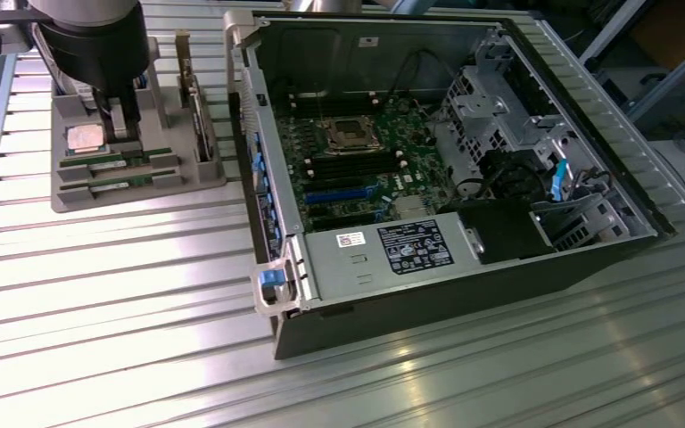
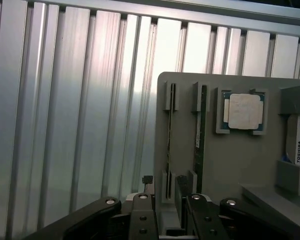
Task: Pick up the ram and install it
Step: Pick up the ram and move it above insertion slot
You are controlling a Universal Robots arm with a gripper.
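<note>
the ram (image 2: 171, 125) stands on its long edge in a slot of the gray holder (image 2: 250, 170), in the slot farthest from the processor chip (image 2: 245, 111); a second stick (image 2: 200, 125) like it stands in the next slot, between the ram and the chip. the gripper (image 2: 169, 200) hangs over the holder with its jaws apart and nothing between them, about in line with the ram's slot and not touching the ram. i judge the ram to be very light and stiff, but thin and easy to damage: it may crack if it is bent or squeezed hard. the safe place to hold seems the free upper edge, near the middle of its length, with the two flat faces between the pads, so that it does not tilt. the faces look smooth, so it can slip in a weak grip.
</note>
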